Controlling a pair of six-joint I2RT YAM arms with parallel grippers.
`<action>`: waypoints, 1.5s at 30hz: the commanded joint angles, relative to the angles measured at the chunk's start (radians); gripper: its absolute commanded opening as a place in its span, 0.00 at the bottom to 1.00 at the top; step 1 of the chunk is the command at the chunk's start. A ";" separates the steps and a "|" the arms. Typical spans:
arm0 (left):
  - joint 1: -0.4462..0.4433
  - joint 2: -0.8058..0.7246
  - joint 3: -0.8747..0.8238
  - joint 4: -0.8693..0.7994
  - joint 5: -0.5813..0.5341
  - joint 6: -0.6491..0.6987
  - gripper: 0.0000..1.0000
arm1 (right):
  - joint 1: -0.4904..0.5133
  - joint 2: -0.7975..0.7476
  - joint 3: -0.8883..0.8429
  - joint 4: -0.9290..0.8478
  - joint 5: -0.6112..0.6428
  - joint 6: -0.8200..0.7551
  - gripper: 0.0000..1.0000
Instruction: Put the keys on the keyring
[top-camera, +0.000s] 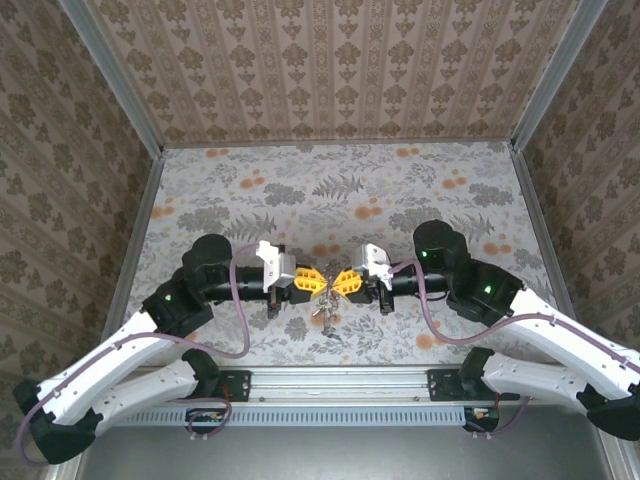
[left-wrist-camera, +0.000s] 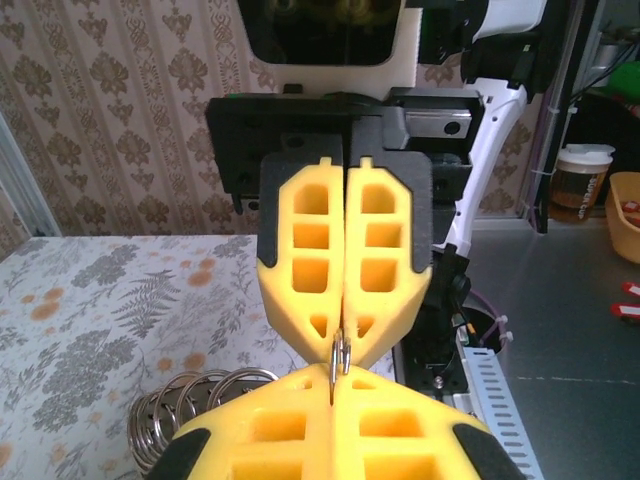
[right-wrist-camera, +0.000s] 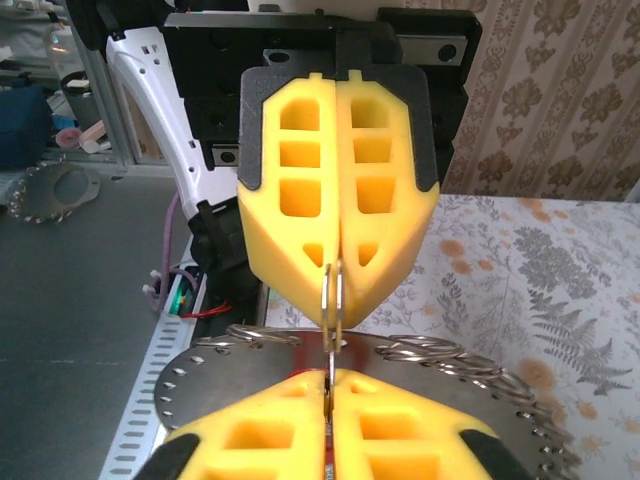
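Observation:
My two grippers meet tip to tip above the middle of the table. The left gripper (top-camera: 318, 281) (left-wrist-camera: 335, 385) is shut on the keyring (right-wrist-camera: 333, 290) (left-wrist-camera: 339, 356), a small double-wire steel ring held edge-on between its yellow pads. The right gripper (top-camera: 341, 283) (right-wrist-camera: 330, 380) is shut on a thin metal key (right-wrist-camera: 330, 356) with a trace of red down in the slit of its pads. The key's tip touches the lower edge of the ring. A bunch of metal pieces (top-camera: 325, 315) hangs below the two grippers.
Beneath the grippers hang a round perforated steel disc (right-wrist-camera: 200, 370) and several loose split rings (right-wrist-camera: 450, 352) (left-wrist-camera: 190, 400). The flowered table (top-camera: 340, 190) is bounded by patterned walls. A slotted rail (top-camera: 340, 395) runs along the near edge between the arm bases.

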 joint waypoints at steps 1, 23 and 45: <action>0.010 -0.013 -0.002 0.100 0.044 -0.033 0.00 | 0.005 0.012 0.002 0.008 -0.003 0.005 0.06; 0.019 -0.021 -0.046 0.195 0.063 -0.079 0.00 | 0.006 -0.089 -0.059 0.097 0.050 0.056 0.37; 0.015 -0.008 -0.046 0.199 0.071 -0.082 0.00 | 0.006 0.002 -0.039 0.179 0.005 0.072 0.00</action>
